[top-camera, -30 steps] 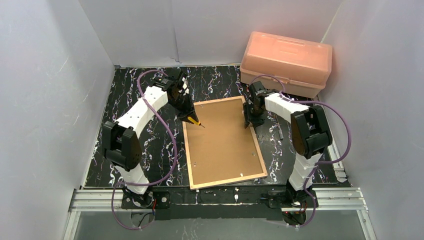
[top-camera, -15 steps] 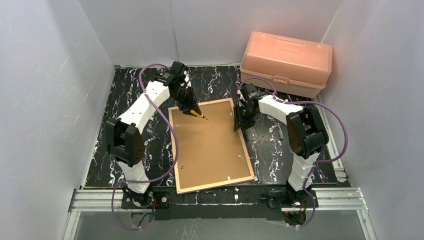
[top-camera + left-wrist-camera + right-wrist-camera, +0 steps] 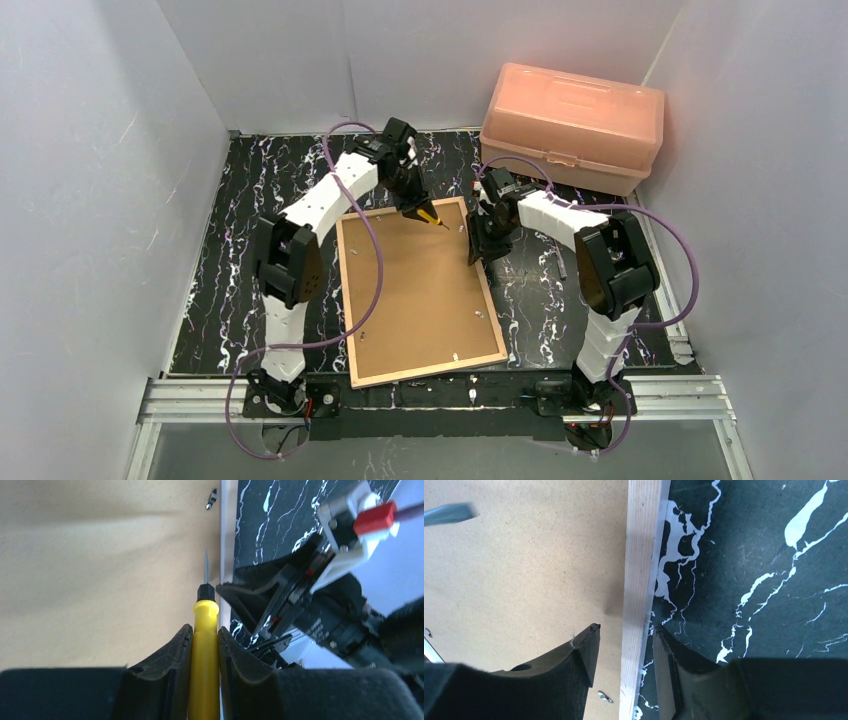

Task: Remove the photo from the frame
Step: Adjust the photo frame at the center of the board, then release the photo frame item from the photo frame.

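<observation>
The frame point(image 3: 422, 374) lies face down, its light wood edges around the plain brown backing board point(image 3: 415, 290). The photo is hidden under the board. My left gripper point(image 3: 415, 207) is shut on a yellow screwdriver point(image 3: 431, 216), whose tip is over the board's far right corner. In the left wrist view the screwdriver point(image 3: 205, 645) points along the frame's edge point(image 3: 227, 530), close to my right gripper point(image 3: 300, 590). My right gripper point(image 3: 480, 250) is open and straddles the frame's right edge point(image 3: 641, 555), one finger over the board point(image 3: 524, 570) and one outside on the table.
A pink plastic box point(image 3: 572, 125) stands at the back right. Small metal tabs point(image 3: 605, 696) sit along the board's rim; one also shows in the left wrist view point(image 3: 212, 499). Grey walls enclose the black marbled table point(image 3: 250, 250).
The frame slid left with my right gripper on its right edge, then stayed. My left arm swung right along the far edge, carrying the screwdriver to the far right corner.
</observation>
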Tool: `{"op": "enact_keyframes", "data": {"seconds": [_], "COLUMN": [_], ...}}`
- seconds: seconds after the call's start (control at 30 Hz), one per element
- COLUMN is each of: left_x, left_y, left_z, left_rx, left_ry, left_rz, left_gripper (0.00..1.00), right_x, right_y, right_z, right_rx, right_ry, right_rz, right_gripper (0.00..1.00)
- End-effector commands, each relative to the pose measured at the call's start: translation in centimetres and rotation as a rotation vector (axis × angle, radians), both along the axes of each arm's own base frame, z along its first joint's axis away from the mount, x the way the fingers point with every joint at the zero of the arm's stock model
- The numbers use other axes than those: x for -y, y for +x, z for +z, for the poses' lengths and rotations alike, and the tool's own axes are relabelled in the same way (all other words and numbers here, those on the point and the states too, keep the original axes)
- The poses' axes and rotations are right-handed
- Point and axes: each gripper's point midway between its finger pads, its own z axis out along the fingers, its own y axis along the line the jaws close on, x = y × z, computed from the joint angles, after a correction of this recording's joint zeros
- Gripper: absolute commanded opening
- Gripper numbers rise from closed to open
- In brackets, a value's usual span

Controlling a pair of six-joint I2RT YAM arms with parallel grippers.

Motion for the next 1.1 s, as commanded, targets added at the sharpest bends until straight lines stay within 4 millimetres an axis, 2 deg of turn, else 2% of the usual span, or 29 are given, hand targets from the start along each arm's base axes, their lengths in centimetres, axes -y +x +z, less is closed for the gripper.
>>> {"op": "enact_keyframes", "data": {"seconds": [0.0,0.3,0.5,1.07], "left_x": [2.2,4.6,4.6,5.0], "left_y": [1.4,3.3,3.2,2.8], "left_z": [0.5,-0.7,-1.4,-2.6], "left_rx": [0.018,-0.015,-0.031,-0.067], "left_ry": [-0.041,-0.092,-0.085,-0.097], "left_rz": [0.018,0.039,0.041,0.030], "left_gripper": [0.00,0.00,0.00,0.00], "right_x": [0.2,0.2,0.1,0.0], "right_y": [-0.1,-0.5,-0.5,-0.4], "right_z": [1.7,1.0,0.9,1.1], "right_rx": [0.046,0.034,0.028,0.025], "right_ry": [0.027,0.037,0.040,0.041], "right_rz": [0.021,0.002,-0.006,-0.019], "right_gripper": [0.50,0.42,0.39,0.36]}}
